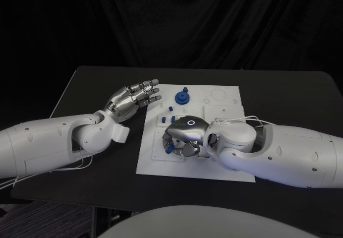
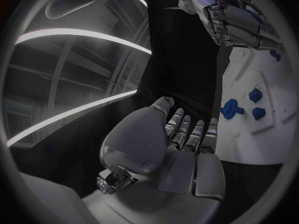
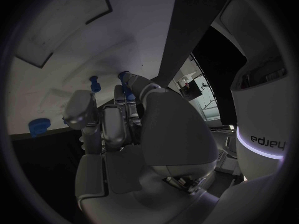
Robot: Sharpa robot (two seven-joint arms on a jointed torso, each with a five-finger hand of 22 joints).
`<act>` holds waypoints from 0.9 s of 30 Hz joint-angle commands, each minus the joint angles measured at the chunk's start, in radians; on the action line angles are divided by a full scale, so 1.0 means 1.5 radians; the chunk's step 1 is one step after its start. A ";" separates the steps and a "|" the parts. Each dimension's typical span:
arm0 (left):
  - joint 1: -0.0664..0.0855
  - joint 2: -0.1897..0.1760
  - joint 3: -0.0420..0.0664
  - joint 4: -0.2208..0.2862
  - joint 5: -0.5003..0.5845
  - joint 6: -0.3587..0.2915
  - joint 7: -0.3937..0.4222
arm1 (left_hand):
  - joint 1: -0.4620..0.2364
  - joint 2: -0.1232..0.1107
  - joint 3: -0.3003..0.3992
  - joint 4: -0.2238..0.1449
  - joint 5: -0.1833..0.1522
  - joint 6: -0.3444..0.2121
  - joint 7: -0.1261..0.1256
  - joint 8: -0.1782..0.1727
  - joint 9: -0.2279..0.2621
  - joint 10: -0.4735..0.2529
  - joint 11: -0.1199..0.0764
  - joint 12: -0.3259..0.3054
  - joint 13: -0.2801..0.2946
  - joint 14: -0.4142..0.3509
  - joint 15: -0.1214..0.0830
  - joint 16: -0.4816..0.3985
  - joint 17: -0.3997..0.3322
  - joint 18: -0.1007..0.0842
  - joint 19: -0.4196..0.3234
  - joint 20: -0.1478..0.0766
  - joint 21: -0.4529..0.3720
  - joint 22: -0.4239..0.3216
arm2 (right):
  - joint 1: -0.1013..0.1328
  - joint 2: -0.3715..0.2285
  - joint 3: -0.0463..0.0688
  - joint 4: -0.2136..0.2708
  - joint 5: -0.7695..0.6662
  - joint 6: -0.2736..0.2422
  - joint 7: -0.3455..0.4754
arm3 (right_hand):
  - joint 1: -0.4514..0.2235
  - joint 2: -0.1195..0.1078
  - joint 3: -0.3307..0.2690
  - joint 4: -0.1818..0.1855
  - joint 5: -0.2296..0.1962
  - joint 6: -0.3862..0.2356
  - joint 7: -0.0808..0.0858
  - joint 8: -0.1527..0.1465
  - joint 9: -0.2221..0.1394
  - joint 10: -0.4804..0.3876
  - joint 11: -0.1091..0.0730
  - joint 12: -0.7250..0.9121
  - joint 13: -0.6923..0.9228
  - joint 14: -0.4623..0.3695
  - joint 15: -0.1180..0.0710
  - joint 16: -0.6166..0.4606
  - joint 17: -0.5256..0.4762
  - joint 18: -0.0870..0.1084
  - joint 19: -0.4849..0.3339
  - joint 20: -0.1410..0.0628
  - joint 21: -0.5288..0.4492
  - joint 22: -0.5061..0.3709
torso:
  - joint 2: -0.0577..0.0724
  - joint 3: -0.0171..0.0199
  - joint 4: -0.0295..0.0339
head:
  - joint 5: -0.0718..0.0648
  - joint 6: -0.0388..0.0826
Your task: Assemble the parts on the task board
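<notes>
The white task board (image 1: 221, 99) lies mid-table. A round blue part (image 1: 183, 96) stands at its far end, with small blue pegs (image 1: 171, 107) nearer in. My right hand (image 1: 182, 136) is low over the board's near left part, fingers curled in around a blue part (image 1: 168, 148); in the right wrist view blue (image 3: 130, 97) peeks out between the fingers (image 3: 115, 119). My left hand (image 1: 132, 99) hovers left of the board's far corner, flat, fingers apart, holding nothing. The left wrist view has that hand (image 2: 181, 139), the board (image 2: 261, 134) and the round blue part (image 2: 230, 108).
Bare black table (image 1: 93, 89) surrounds the board. White cables (image 1: 247, 119) run from my right wrist across the board's right side. My right forearm (image 1: 286, 148) crosses the board's right edge.
</notes>
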 commanded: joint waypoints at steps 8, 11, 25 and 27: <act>-0.003 0.003 0.000 -0.001 0.002 0.010 0.002 | -0.008 -0.001 0.003 0.001 0.004 0.003 0.001 0.002 0.001 0.002 0.003 0.004 0.001 0.004 0.003 0.004 0.001 0.000 0.004 -0.001 0.003 -0.001 | -0.007 0.007 0.000 -0.004 -0.014 0.015 -0.016 | -0.004 0.002 -0.001 -0.007 0.005 0.000 0.008 -0.008 0.005 0.003 0.001 -0.010 -0.001 -0.008 0.003 -0.008 -0.008 -0.001 -0.009 0.000 -0.010 0.080 | 0.000 0.0001 -0.0003 | -0.001 0.000; -0.003 0.004 0.000 -0.002 0.002 0.011 0.001 | -0.008 -0.001 0.003 0.001 0.004 0.003 0.001 0.002 0.001 0.002 0.003 0.004 0.001 0.004 0.003 0.004 0.001 0.000 0.004 -0.001 0.003 -0.001 | -0.009 0.010 0.000 -0.006 -0.014 0.014 -0.011 | -0.007 0.001 -0.002 -0.006 0.001 -0.010 0.010 -0.018 0.003 -0.002 0.004 -0.015 -0.001 -0.010 0.005 -0.010 -0.011 -0.001 -0.012 0.002 -0.015 0.079 | 0.000 0.0000 0.0003 | -0.001 0.000; -0.005 0.004 0.000 -0.004 0.002 0.011 0.000 | -0.009 -0.001 0.008 0.000 0.004 0.004 0.003 0.002 0.001 0.002 0.006 0.005 0.001 0.003 0.002 0.003 0.000 0.000 0.003 -0.001 0.002 -0.004 | -0.012 0.011 0.000 -0.009 0.000 0.002 0.009 | -0.036 -0.018 -0.063 0.019 -0.042 -0.173 0.015 -0.164 -0.074 -0.182 0.063 -0.123 -0.043 -0.062 0.055 -0.049 -0.104 0.014 -0.060 0.045 -0.113 0.051 | -0.001 -0.0006 -0.0002 | 0.000 0.000; -0.005 0.003 0.000 -0.004 0.002 0.010 0.001 | -0.009 -0.002 0.008 0.000 0.004 0.005 0.004 0.003 0.001 0.002 0.007 0.005 0.001 0.003 0.002 0.003 0.000 -0.001 0.002 -0.002 0.002 -0.005 | -0.012 0.006 0.000 -0.007 0.001 -0.002 0.010 | -0.035 -0.017 -0.075 0.020 -0.043 -0.176 0.012 -0.170 -0.081 -0.196 0.066 -0.129 -0.048 -0.069 0.058 -0.051 -0.112 0.016 -0.066 0.049 -0.125 0.049 | 0.000 -0.0005 -0.0001 | 0.000 0.000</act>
